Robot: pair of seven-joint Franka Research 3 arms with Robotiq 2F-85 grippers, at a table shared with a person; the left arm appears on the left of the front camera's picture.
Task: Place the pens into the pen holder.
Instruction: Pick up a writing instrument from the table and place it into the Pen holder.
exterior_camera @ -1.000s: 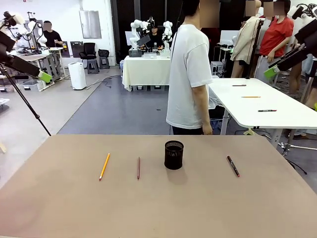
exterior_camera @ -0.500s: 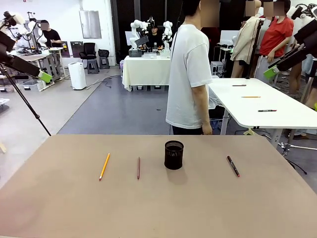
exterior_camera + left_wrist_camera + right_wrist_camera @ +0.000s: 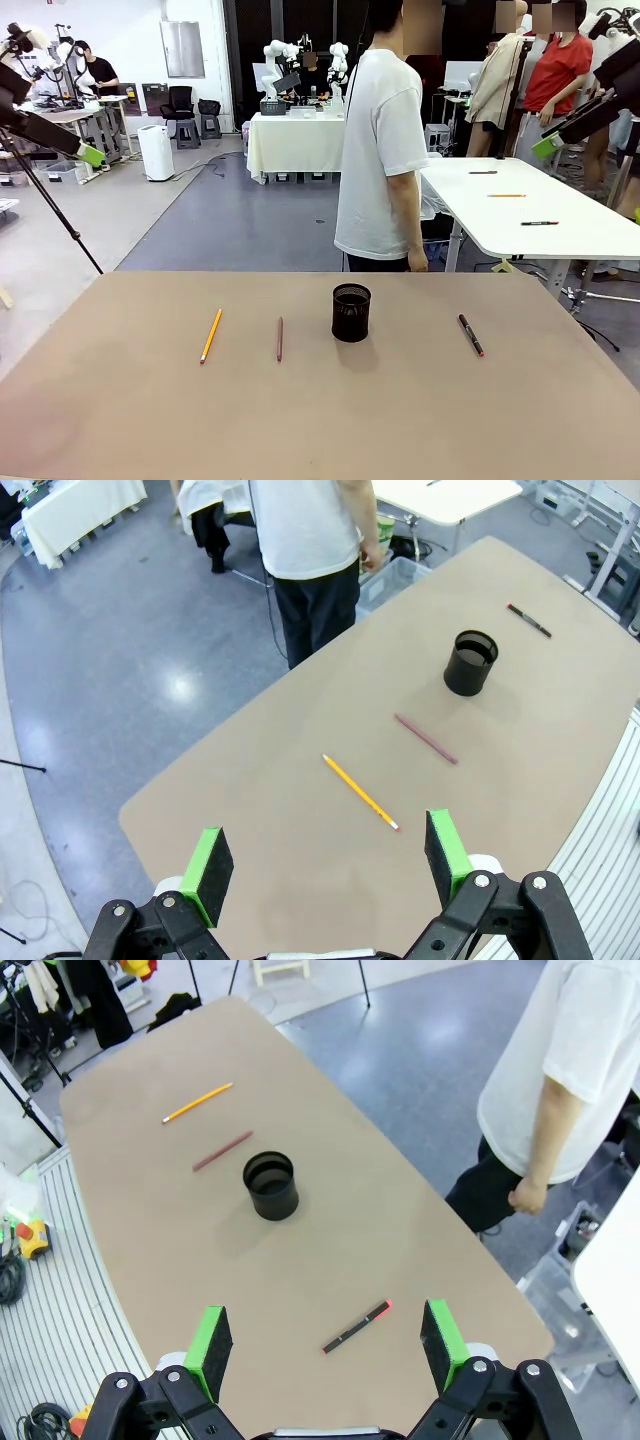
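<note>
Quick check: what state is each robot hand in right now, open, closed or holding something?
Left hand: open, holding nothing.
Right hand: open, holding nothing.

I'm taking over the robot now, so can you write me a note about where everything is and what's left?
Left gripper: open, empty, high above the table.
Right gripper: open, empty, high up too.
Pen holder: upright mid-table, looks empty.
Orange-yellow pencil and red-brown pen lie flat to its left, black pen to its right.
Done: nothing yet. Left: all three into the holder.
</note>
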